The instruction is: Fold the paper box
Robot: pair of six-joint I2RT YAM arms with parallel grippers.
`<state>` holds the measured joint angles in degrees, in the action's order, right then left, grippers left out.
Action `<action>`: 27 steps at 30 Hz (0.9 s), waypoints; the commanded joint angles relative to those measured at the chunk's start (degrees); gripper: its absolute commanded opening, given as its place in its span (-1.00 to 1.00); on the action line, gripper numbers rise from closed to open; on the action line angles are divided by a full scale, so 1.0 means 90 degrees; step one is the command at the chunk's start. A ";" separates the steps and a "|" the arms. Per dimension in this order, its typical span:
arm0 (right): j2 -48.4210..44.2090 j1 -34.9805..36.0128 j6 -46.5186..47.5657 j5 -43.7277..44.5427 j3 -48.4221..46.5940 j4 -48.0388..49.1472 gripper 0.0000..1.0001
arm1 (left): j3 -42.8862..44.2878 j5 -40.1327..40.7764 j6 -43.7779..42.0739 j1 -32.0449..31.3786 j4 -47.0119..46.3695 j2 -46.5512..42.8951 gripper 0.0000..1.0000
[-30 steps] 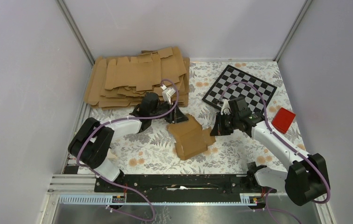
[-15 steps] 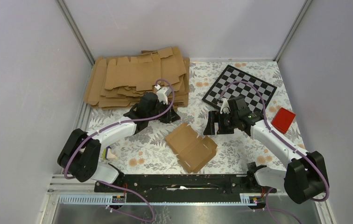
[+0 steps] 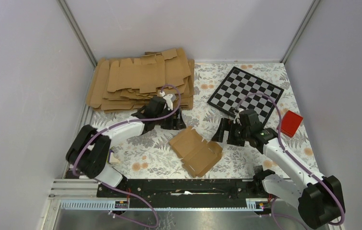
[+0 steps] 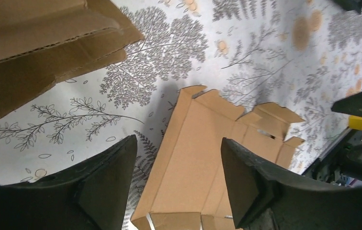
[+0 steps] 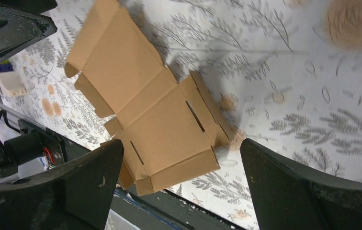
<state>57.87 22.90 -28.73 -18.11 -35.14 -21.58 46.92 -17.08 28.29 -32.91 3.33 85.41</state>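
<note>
The paper box [image 3: 196, 150] is a small brown cardboard piece lying opened out on the floral table, its flaps and slots showing. My left gripper [image 3: 172, 122] hovers just behind its far left corner, open and empty; in the left wrist view the paper box [image 4: 208, 158] lies below the open left gripper [image 4: 178, 141]. To the right of the box's far right corner, my right gripper [image 3: 224, 134] stands wide open. In the right wrist view the paper box [image 5: 150, 115] lies between and beyond the spread fingers of the right gripper [image 5: 181, 143], untouched.
A big pile of flat cardboard blanks [image 3: 141, 79] fills the back left. A checkerboard [image 3: 246, 88] lies at the back right, with a small red block [image 3: 290, 123] beside it. The black base rail [image 3: 184, 187] runs along the near edge. Walls close in on three sides.
A second ago both grippers held the box between them. Both have opened and drawn back, the right arm toward the near right, and the box now lies open on the table.
</note>
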 commanded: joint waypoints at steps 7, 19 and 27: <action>-0.1582 0.0035 -0.2521 0.0457 0.1203 -0.0221 0.99 | 0.0533 -0.0984 0.0032 -0.0006 -0.0105 0.1065 0.45; -0.1958 0.0034 -0.2783 0.0767 0.1202 -0.0119 0.99 | 0.0741 -0.1322 0.0128 -0.0035 0.0331 0.1303 -0.11; -0.1658 0.0034 -0.2627 0.0845 0.0967 -0.0121 0.99 | 0.0637 -0.1197 0.0076 -0.0065 0.0331 0.1302 -0.64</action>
<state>42.61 22.90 -52.82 -12.47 -23.94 -23.40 51.44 -27.18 29.21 -33.12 7.22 96.64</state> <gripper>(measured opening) 0.993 0.209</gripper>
